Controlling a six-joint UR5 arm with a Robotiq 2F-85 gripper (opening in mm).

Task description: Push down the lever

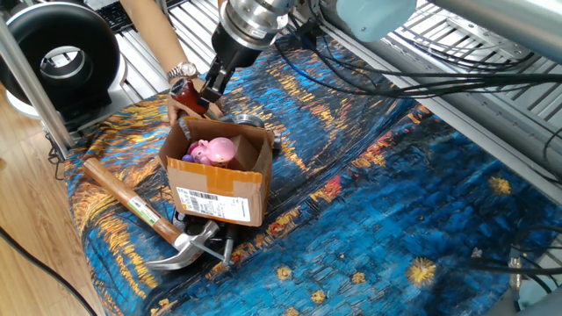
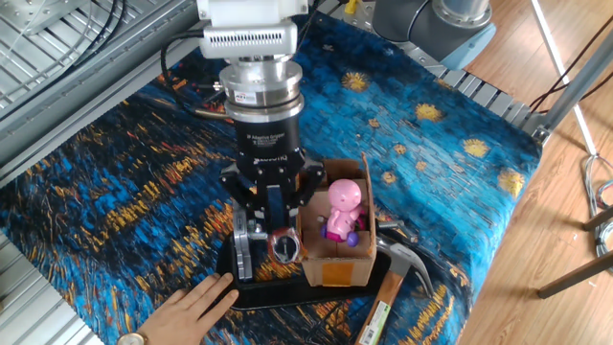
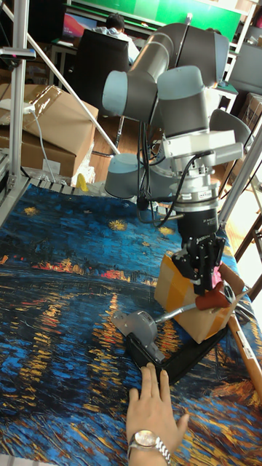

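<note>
The gripper (image 3: 209, 291) grasps the lever (image 3: 212, 299) (red-tipped); a hand (image 3: 154, 417) steadies the base (image 3: 182, 357).

Wooden floor (image 1: 26, 219), cardboard boxes (image 3: 54, 120) behind.

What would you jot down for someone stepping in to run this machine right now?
Pincer: on the lever's dark-red sleeve, fingers around it; grip tightness unclear.
Lever: rises at a slant from its grey pivot on the black base, right beside the cardboard box holding a pink toy.
Person's hand steadies the base.
Hammer lies by the box, unused.
Done: pincer is at the lever.
Left: press it down.
</note>
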